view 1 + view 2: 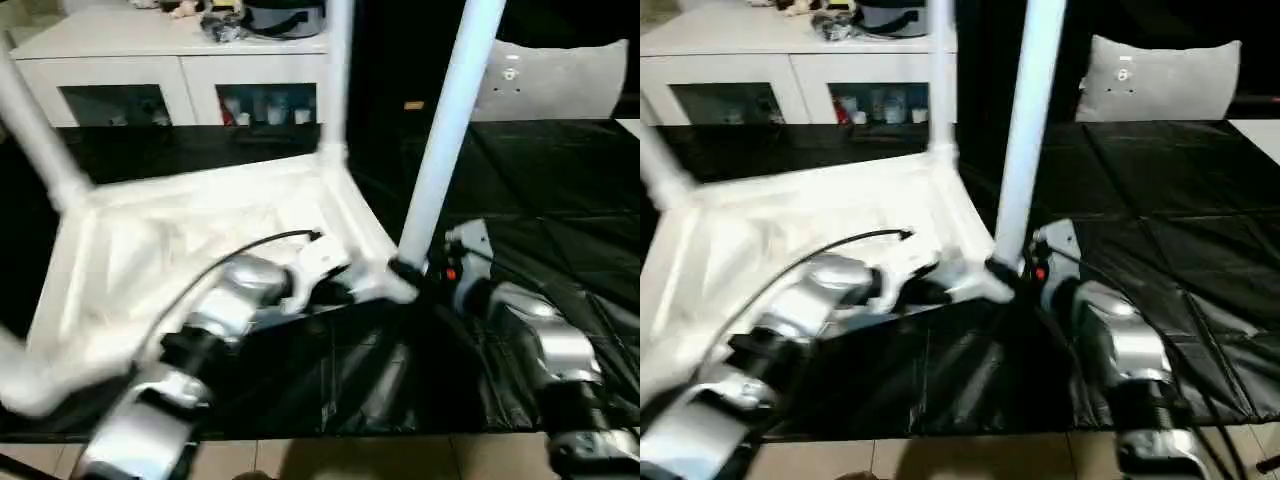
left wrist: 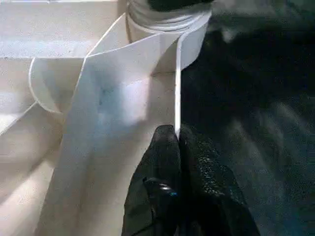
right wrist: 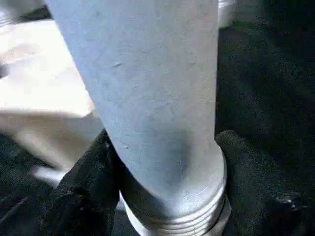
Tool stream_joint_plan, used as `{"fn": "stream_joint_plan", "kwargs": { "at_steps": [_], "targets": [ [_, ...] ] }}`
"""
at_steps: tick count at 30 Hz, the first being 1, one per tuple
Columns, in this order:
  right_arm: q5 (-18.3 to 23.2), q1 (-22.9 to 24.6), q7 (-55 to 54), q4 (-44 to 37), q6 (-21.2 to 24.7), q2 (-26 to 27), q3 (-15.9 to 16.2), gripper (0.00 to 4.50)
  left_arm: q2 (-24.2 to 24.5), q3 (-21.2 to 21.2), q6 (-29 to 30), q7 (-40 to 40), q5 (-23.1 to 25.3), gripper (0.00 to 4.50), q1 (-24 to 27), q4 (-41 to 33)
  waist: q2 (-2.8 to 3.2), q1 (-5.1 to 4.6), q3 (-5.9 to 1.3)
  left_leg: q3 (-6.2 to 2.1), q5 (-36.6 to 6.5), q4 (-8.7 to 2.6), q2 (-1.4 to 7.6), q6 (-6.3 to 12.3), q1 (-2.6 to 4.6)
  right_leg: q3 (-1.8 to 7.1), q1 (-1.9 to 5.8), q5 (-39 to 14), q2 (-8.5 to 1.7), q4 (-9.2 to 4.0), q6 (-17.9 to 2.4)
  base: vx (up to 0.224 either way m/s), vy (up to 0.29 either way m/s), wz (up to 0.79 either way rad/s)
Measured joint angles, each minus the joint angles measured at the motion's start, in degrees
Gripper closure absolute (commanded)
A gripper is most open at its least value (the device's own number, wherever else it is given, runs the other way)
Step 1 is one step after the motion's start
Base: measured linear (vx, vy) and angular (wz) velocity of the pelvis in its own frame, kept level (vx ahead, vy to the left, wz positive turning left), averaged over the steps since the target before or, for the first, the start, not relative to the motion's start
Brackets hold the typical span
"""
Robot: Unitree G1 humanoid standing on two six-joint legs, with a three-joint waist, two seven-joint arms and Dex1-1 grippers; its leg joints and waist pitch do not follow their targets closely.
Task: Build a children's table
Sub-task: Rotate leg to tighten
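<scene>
The top (image 1: 200, 250) is lying upside down on the black surface (image 1: 560, 200), ribs facing up, in front of the cabinet (image 1: 170, 70). Three legs are standing in their sockets, long axes pointing up and leaning a little: the far leg (image 1: 337, 75), one at the left (image 1: 35, 130), and the near leg (image 1: 455, 120). The right pincer (image 3: 162, 172) is clasping that near leg low down, just above its threads. The left pincer (image 2: 178, 147) is pinching the top's thin rim, closed tight. A fourth leg I can't make out.
</scene>
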Motion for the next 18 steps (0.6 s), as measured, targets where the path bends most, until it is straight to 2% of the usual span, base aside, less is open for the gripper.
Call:
{"fn": "stream_joint_plan", "kwargs": {
  "at_steps": [2,6,7,11,13,16,18],
  "targets": [
    [0.0,0.0,-0.7,0.2,-0.8,0.4,-0.3,1.21,-0.3,0.0,0.2,0.4,0.0,4.5,0.0,-0.2,0.01,0.11,0.0,0.0,0.0,-0.12,0.0,0.0,0.0,-0.01,-0.03,0.0,0.01,0.0,0.0,0.0,0.0,0.0],
    [-0.6,0.2,-0.9,0.0,-2.0,0.9,-0.3,0.98,-0.1,-0.8,-0.4,0.2,0.9,4.5,0.4,-1.6,0.01,0.47,0.0,-0.01,0.0,-0.38,0.02,-0.01,-0.05,-0.06,-0.13,0.1,0.04,0.01,0.0,0.0,0.0,0.0],
    [-0.7,0.6,-0.7,-0.3,-2.5,0.9,-0.3,0.75,-0.1,-0.9,-0.6,0.1,0.9,4.5,0.5,-1.7,0.01,0.53,-0.01,-0.01,0.0,-0.44,0.02,-0.01,-0.06,-0.07,-0.15,0.1,0.04,0.0,0.0,0.0,0.0,0.0],
    [-0.7,1.7,1.1,-0.9,-4.7,0.1,-0.2,0.52,0.4,-1.2,-1.2,0.1,0.8,4.5,0.5,-2.2,0.05,0.59,-0.01,-0.01,0.0,-0.5,0.02,-0.01,-0.23,-0.09,-0.34,0.1,0.04,0.0,0.0,0.0,0.0,0.0],
    [-0.6,2.5,2.6,-1.0,-6.0,-0.7,-0.1,0.24,0.9,-1.4,-2.2,-0.1,0.8,4.5,0.6,-2.1,0.05,0.6,0.0,-0.01,0.0,-0.49,0.01,-0.01,-0.3,-0.09,-0.4,0.1,0.04,0.0,0.0,0.0,0.0,0.0],
    [1.3,4.5,10.5,-2.1,-7.4,-4.9,0.2,0.04,3.6,-2.2,-8.5,-3.4,0.3,4.5,1.3,-1.5,0.19,0.7,0.12,-0.01,0.0,-0.49,0.02,0.0,-0.41,-0.11,-0.46,0.1,0.04,-0.03,0.0,0.0,0.0,0.0],
    [1.5,4.8,13.2,-2.4,-7.4,-5.9,0.4,0.04,4.7,-2.3,-10.0,-4.7,0.3,4.5,1.4,-1.4,0.24,0.67,0.13,-0.02,0.0,-0.47,0.05,0.0,-0.47,-0.13,-0.54,0.1,0.07,0.01,0.0,0.0,0.0,0.0]
  ]
}}
